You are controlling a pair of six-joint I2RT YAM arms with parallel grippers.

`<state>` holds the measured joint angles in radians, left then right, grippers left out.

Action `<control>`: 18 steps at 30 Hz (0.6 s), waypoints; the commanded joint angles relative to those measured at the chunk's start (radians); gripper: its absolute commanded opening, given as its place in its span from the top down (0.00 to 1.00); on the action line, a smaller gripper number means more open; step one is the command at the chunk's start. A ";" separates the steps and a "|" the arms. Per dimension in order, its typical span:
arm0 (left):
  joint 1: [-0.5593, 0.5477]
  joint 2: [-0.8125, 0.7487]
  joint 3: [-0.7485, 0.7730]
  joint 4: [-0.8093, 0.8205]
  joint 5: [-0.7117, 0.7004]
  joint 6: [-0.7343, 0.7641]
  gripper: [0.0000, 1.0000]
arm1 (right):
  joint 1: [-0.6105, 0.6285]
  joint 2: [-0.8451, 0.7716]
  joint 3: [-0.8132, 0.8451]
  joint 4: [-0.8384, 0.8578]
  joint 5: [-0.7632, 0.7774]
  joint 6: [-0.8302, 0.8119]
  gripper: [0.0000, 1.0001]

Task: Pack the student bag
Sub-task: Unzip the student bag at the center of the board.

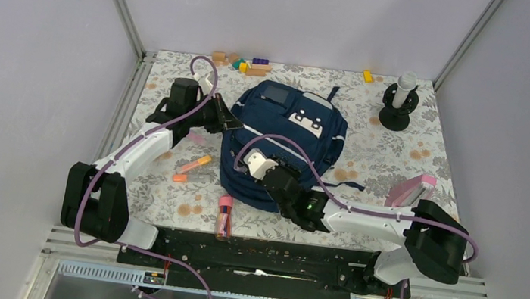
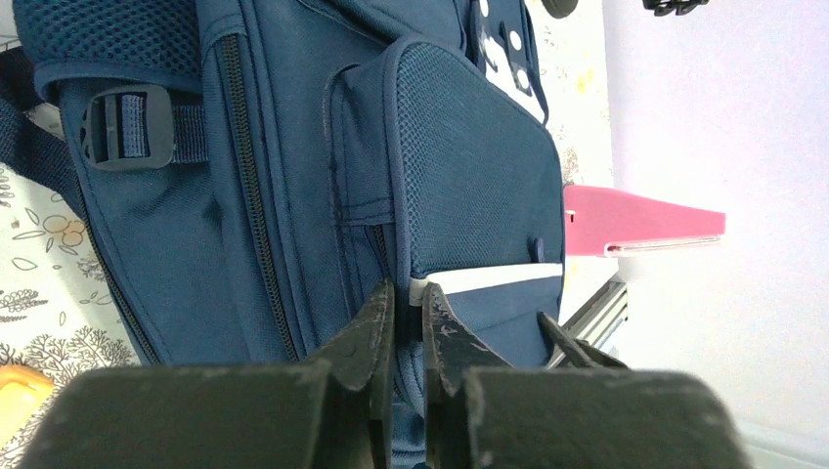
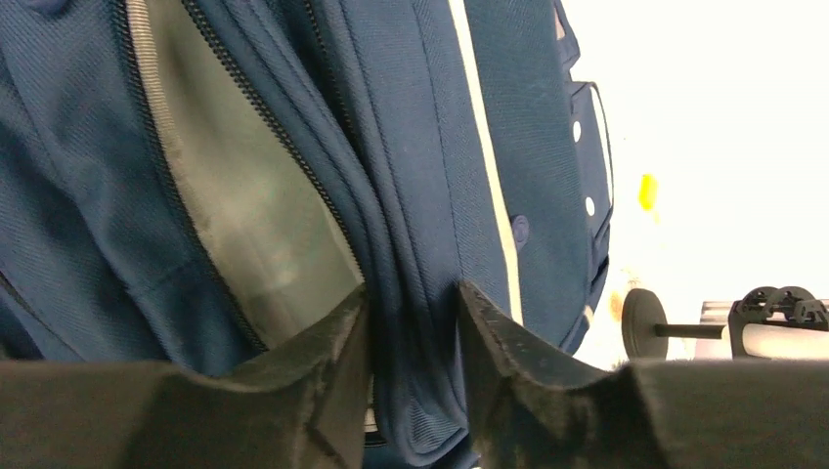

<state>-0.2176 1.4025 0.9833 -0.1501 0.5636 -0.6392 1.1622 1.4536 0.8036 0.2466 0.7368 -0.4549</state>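
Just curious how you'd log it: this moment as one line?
left gripper: pinching student bag side | right gripper: closing on fold beside open zipper | orange markers: on table

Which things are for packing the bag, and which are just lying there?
For the job: student bag; probably to go in it: orange pens, tube, pink book.
Just lying about: toy blocks, black stand.

Floral table (image 1: 390,161) carries student bag (image 1: 288,126), blocks (image 1: 242,61), orange markers (image 1: 194,164).
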 commanded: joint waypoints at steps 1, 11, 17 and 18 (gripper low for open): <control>0.009 -0.025 0.061 0.018 0.013 0.024 1.00 | -0.031 0.006 -0.007 0.064 0.101 -0.027 0.69; -0.014 -0.061 0.072 -0.047 -0.087 0.098 0.70 | -0.092 -0.140 0.140 -0.139 -0.058 0.020 1.00; -0.128 -0.168 0.079 -0.170 -0.338 0.215 0.23 | -0.131 -0.142 0.299 -0.352 -0.148 0.069 1.00; -0.130 -0.194 0.057 -0.160 -0.357 0.205 0.22 | -0.136 -0.142 0.315 -0.369 -0.159 0.075 1.00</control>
<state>-0.2993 1.3254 1.0214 -0.2794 0.3813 -0.5083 1.0550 1.3716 0.9863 -0.0280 0.6003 -0.4389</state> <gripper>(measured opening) 0.747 0.085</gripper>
